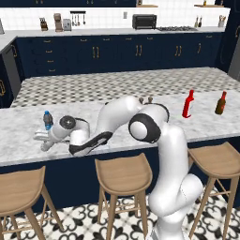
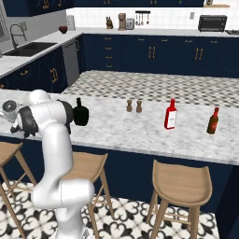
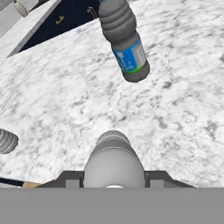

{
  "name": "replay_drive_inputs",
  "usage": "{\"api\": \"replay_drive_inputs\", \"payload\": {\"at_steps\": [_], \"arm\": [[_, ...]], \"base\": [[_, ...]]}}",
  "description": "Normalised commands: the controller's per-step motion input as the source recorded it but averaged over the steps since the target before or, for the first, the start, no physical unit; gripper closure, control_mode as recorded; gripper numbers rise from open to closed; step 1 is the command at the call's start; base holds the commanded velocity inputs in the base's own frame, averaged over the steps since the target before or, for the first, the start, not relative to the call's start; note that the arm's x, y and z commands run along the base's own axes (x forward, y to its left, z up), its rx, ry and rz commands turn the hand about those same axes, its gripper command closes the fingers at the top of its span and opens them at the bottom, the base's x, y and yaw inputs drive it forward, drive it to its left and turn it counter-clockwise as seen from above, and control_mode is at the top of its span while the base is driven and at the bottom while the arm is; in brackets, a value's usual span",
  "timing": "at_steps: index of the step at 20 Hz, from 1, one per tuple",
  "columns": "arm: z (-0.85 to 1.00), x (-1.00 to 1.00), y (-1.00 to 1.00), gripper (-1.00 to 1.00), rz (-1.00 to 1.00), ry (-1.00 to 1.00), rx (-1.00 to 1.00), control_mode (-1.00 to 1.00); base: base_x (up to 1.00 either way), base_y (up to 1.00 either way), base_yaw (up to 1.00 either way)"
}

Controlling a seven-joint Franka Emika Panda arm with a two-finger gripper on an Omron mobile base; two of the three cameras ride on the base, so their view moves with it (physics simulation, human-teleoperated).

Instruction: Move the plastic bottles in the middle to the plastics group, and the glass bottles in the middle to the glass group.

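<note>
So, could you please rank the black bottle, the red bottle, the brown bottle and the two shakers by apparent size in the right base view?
1. Red bottle and squat black bottle: too alike to rank; the red one is taller, the black one wider.
2. Brown bottle, slimmer and shorter.
3. The two shakers, smallest, alike. They stand farther back, so nearness may exaggerate the gap.

matt veined marble counter (image 3: 65, 87), ribbed opaque grey plastic water bottle (image 3: 124, 41), smooth wooden stools (image 1: 123, 174)

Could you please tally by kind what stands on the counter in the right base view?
Black bottle: 1
Red bottle: 1
Brown bottle: 1
Brown shakers: 2
Total: 5
</note>
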Motion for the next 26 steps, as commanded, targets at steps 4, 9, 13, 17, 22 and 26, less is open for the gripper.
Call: {"api": "replay_drive_inputs", "payload": {"at_steps": [4,9,13,17,22,26], "arm": [[0.09,0.13,0.01,1.00,0.00,0.23,-0.15,-1.00],[-0.03,0.30,0.23,1.00,0.00,0.06,-0.28,-1.00],[-0.08,0.23,0.16,1.00,0.00,0.03,-0.34,-1.00],[-0.30,0.23,0.09,1.00,0.03,0.18,-0.13,-1.00],[-0.59,0.06,-0.01,1.00,0.12,0.02,0.00,-1.00],[-0.71,0.00,-0.11,1.00,0.14,0.00,0.00,-1.00]], "base": [[0.00,0.00,0.00],[0.00,0.00,0.00],[0.00,0.00,0.00],[0.00,0.00,0.00],[0.00,0.00,0.00],[0.00,0.00,0.00]]}}
